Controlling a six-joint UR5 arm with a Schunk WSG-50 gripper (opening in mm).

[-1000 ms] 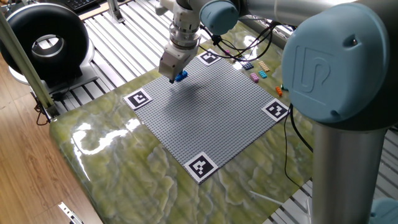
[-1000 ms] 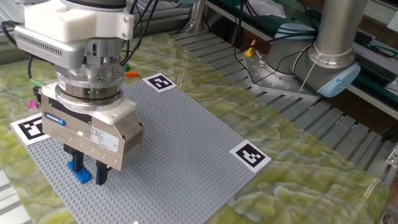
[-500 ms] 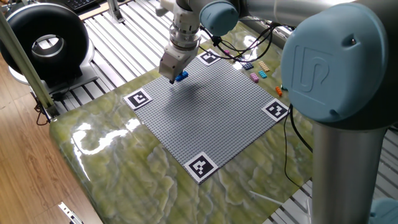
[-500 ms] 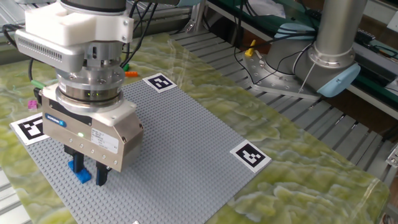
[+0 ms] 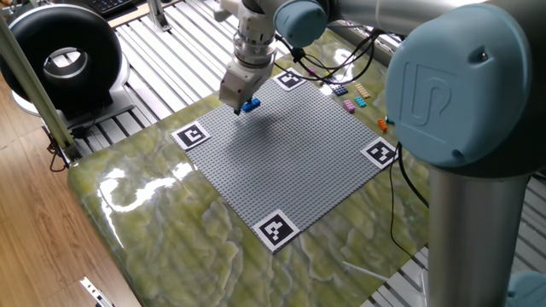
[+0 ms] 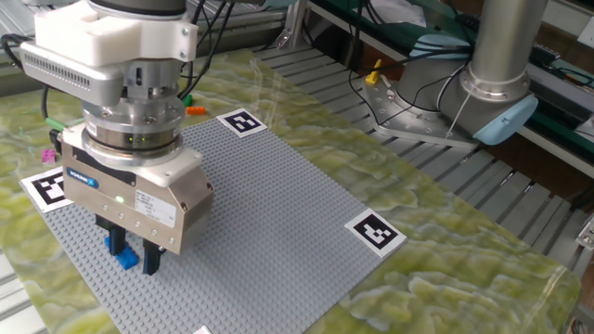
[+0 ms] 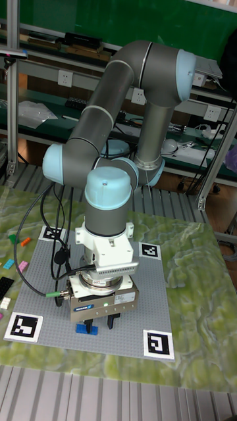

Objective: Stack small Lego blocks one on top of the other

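Note:
My gripper [image 5: 241,104] points straight down over the far left part of the grey baseplate [image 5: 290,162]. It is partly open, with one finger by a small blue Lego block [image 5: 250,105] at plate level. In the other fixed view the blue block [image 6: 124,258] shows between the dark fingers [image 6: 151,261] of the gripper [image 6: 133,255], low against the baseplate [image 6: 269,213]. The tall fixed view shows the blue block [image 7: 87,327] under the gripper [image 7: 99,323]. I cannot tell whether the block touches the plate.
Loose small blocks lie off the plate's far right edge: pink [image 5: 350,107], cyan [image 5: 360,101], orange [image 5: 382,124]. An orange block [image 6: 197,109] and a pink one [image 6: 48,156] lie beside the plate. Square marker tags [image 5: 276,228] sit at its corners. Cables [image 5: 341,60] run behind.
The gripper has hardly moved and still does not hold the blue block. In the other fixed view the baseplate and its marker tags have shifted by a few pixels.

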